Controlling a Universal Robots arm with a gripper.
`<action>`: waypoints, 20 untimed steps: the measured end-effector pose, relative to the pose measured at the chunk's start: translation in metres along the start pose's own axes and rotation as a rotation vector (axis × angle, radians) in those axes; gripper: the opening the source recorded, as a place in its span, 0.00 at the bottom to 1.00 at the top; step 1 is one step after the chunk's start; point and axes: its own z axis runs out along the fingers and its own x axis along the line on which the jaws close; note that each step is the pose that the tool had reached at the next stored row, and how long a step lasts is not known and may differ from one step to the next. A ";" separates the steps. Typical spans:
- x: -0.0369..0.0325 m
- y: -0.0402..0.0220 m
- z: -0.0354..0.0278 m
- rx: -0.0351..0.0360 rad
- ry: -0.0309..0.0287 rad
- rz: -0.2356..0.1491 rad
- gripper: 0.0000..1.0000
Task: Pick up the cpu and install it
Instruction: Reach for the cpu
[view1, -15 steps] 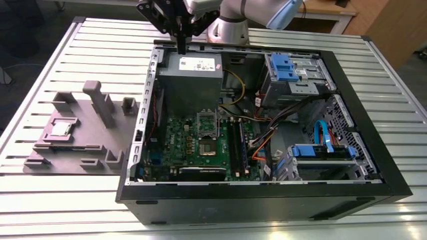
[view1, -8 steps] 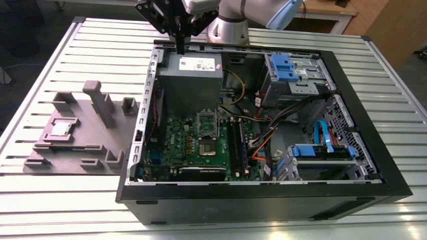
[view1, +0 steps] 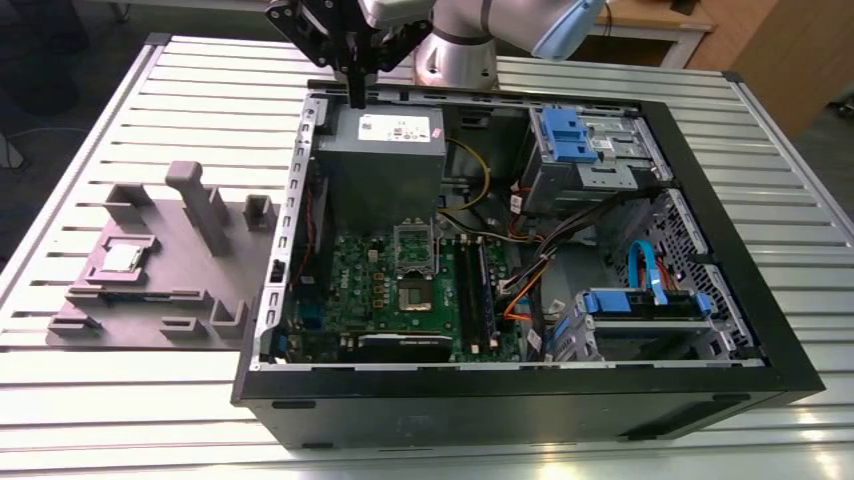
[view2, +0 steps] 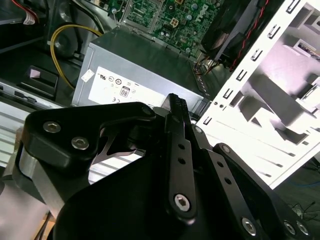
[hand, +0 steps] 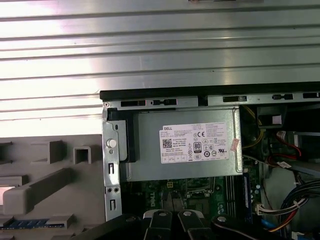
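One small silvery square cpu (view1: 124, 257) is seen in the exterior view, at nine o'clock of the black computer case (view1: 534, 400); the black claw (view1: 358, 98) is closed, empty.

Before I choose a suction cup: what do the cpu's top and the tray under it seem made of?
The cpu: probably metal on top, silvery-grey with a soft sheen and a pale rim. The tray: likely plastic, since it is matte, evenly grey and blocky, with no glint.
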 end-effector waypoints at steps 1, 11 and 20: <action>0.0004 0.0000 0.0000 0.0000 0.0000 0.000 0.10; 0.0034 -0.0003 -0.0001 0.0000 0.0000 0.000 0.10; 0.0069 -0.0005 -0.0001 -0.0001 0.0000 0.000 0.10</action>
